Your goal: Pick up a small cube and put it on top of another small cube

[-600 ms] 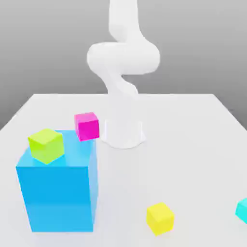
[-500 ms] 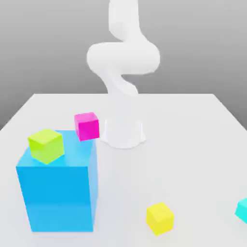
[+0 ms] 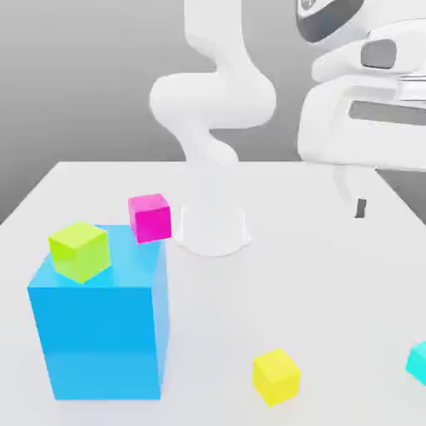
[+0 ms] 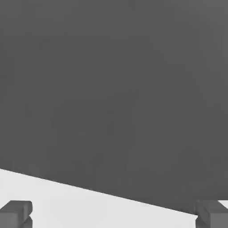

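Note:
The small cyan cube (image 3: 418,363) lies at the exterior view's right edge, partly cut off, near the table's front. Other small cubes are a yellow one (image 3: 275,376) at the front, a magenta one (image 3: 151,217) further back and a lime one (image 3: 79,250). My gripper (image 3: 356,204) hangs high at the exterior view's upper right, well above and behind the cyan cube. In the hand view its gripper (image 4: 114,216) is open, the fingertips (image 4: 15,211) far apart with nothing between them.
A large blue cube (image 3: 100,333) stands at the exterior view's left with the lime cube on its top. The arm's white base (image 3: 215,229) sits mid-table behind it. The white table (image 3: 316,283) runs on past the view's right edge beside the cyan cube.
The hand has swung into the exterior view at the upper right, where before the grey backdrop alone showed. None of the cubes has moved.

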You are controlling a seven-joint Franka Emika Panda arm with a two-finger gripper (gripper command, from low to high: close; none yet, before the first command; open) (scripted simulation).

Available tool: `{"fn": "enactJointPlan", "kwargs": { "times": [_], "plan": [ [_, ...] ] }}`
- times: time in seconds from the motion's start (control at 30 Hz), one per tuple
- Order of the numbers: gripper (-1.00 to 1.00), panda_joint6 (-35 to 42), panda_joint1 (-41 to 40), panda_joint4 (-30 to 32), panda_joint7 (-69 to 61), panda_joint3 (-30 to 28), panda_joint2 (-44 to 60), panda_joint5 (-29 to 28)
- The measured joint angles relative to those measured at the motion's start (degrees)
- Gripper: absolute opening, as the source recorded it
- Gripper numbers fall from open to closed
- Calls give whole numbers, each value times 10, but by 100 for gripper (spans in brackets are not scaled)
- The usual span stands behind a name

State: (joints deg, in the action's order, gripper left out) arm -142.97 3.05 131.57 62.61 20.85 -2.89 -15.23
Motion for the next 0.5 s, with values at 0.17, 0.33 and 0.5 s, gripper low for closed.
{"fn": "enactJointPlan", "kwargs": {
  "times": [0.17, 0.33, 0.5],
  "plan": [
    [0, -27, 42, 0, 38, 13, 103, -34],
    [0, -59, 80, 1, 61, 30, 200, -46],
    [0, -112, 124, -11, 94, 13, 299, -78]
  ]
}}
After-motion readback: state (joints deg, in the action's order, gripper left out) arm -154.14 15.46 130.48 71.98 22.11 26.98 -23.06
